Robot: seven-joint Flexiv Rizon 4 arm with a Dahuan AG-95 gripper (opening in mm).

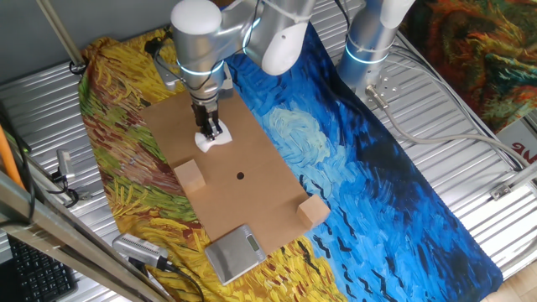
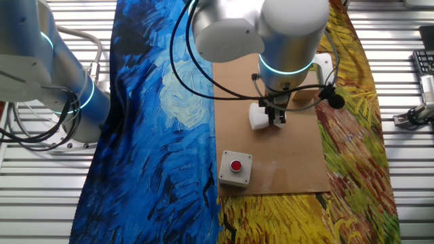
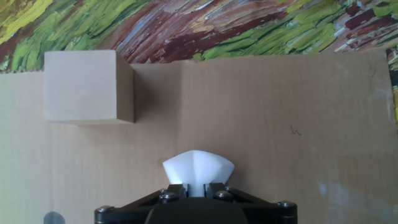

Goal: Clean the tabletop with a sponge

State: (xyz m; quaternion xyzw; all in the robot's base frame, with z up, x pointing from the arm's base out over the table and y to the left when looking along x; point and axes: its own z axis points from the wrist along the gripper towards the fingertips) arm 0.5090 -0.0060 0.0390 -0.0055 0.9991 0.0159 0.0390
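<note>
The tabletop is a long brown cardboard board (image 1: 252, 159) with a small dark dot (image 1: 240, 175); it also shows in the other fixed view (image 2: 291, 156) and the hand view (image 3: 280, 124). My gripper (image 1: 210, 132) is shut on the white sponge (image 1: 213, 139) and holds it down on the board's far half. The sponge is squeezed between the jaws in the hand view (image 3: 198, 167) and shows white under the hand in the other fixed view (image 2: 260, 116).
Two tan wooden cubes stand on the board (image 1: 190, 176) (image 1: 313, 210); one is close ahead in the hand view (image 3: 87, 86). A grey scale (image 1: 233, 253) lies at the board's near end. A box with a red button (image 2: 235, 167) stands by the blue-and-yellow cloth (image 1: 369, 168).
</note>
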